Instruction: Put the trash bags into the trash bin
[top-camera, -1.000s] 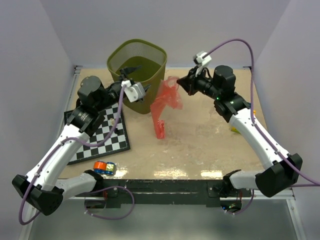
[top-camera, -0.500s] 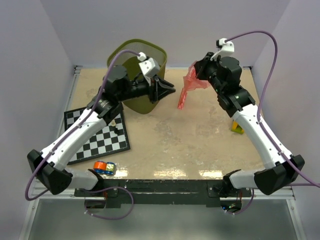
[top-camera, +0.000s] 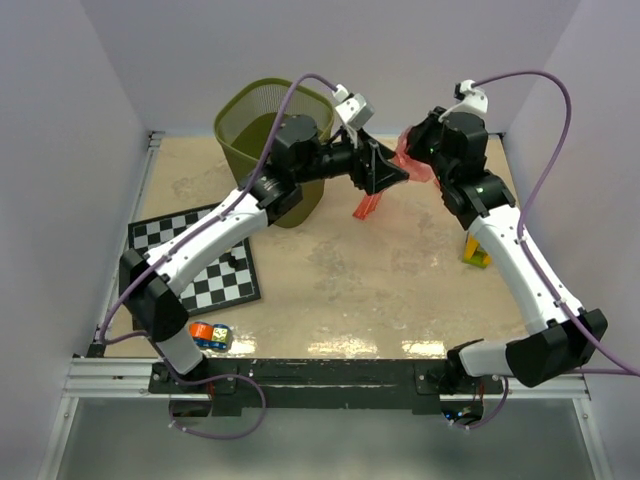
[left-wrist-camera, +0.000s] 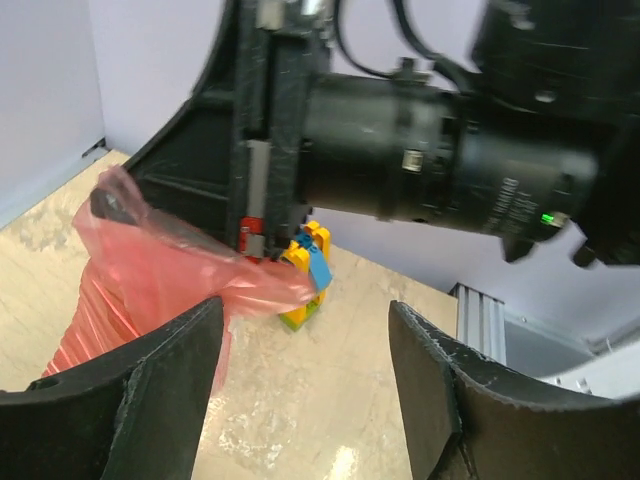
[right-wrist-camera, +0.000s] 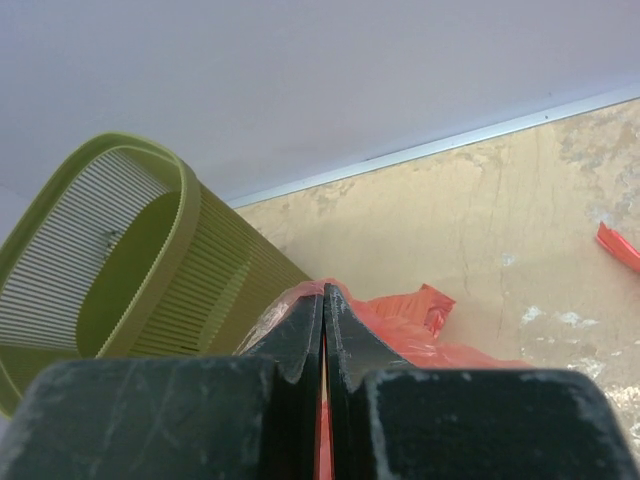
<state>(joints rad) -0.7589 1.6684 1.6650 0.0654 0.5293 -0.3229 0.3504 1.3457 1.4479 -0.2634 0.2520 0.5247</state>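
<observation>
Pale lavender walls close in a mottled beige tabletop (top-camera: 400, 290). Above it the two arms meet in mid-air.

A second ago the trash bag (top-camera: 368, 205) hung from the right gripper (right-wrist-camera: 323, 330) with its lower end down on the table. The left gripper (left-wrist-camera: 300, 400) was then at the front of the trash bin (top-camera: 245, 120). Since then the right arm has pulled back, and the bag still hangs from its gripper. The left arm has swung across from the bin to face it.

The right gripper's jaws are pressed tight together, with red film pinched between them and crumpled film spilling out just below. The left gripper stands wide and holds nothing. In its wrist view the bag lies ahead and to the left, near one finger; whether film and finger touch, I cannot tell.

The bin sits behind the left gripper, back along that arm, and well to the left of the right gripper. I judge that the bag is no nearer the bin. This looks like the start of a handover or a two-handed spreading of the film.

A small red strip (right-wrist-camera: 620, 245) lies on the table off to the right gripper's right. A yellow and blue toy block (left-wrist-camera: 305, 275) stands beyond the bag.

No brand or label can be read. The small marks on the right arm's wrist housing are too fine to make out.
</observation>
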